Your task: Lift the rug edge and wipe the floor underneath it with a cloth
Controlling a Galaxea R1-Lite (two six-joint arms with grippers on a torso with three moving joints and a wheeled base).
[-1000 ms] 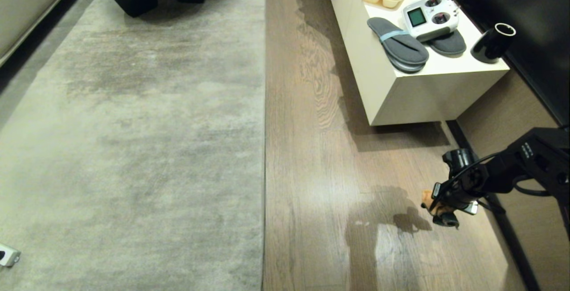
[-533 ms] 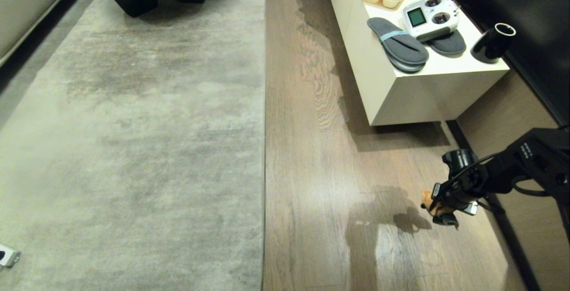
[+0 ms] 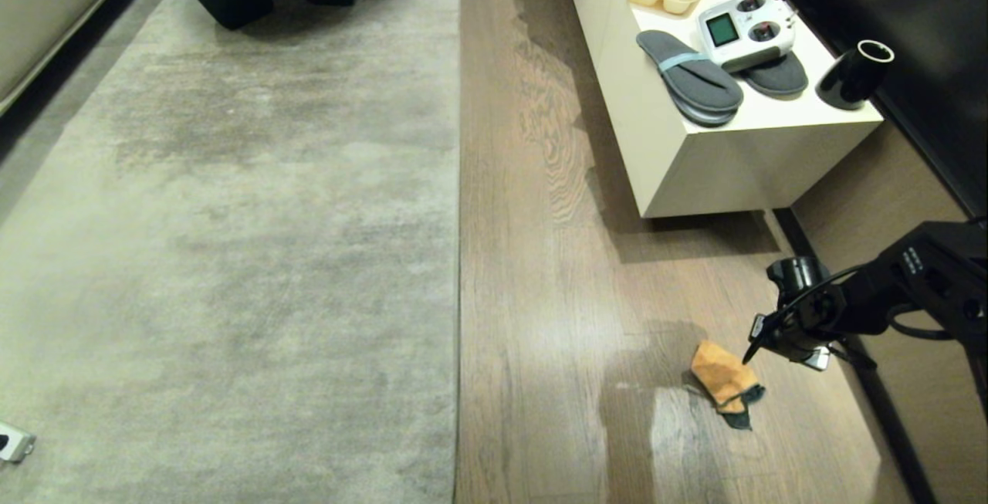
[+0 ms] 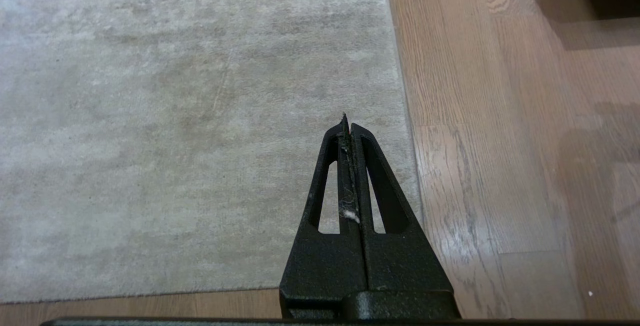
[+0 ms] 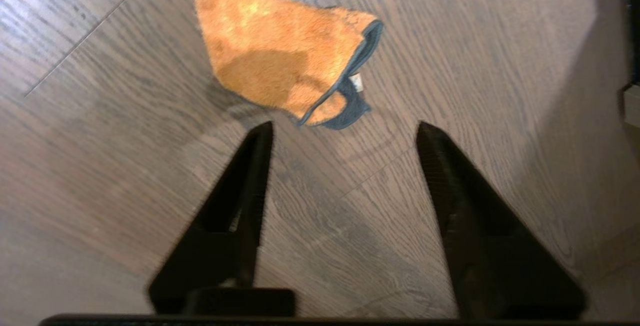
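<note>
Right wrist view: fluffy orange cloth [image 5: 280, 56], dark-edged, lies crumpled on wood-grain floor [image 5: 100, 176] beyond the spread right gripper [image 5: 345, 126].

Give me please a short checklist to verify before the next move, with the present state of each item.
1. Cloth out of the right claw: ok, it lies on the floor.
2. Right claw open and empty: ok.
3. Left claw shut, nothing held: ok.
4. Rug edge lying flat, not lifted: ok.
5. Floor beside the rug wiped: cannot tell.
</note>
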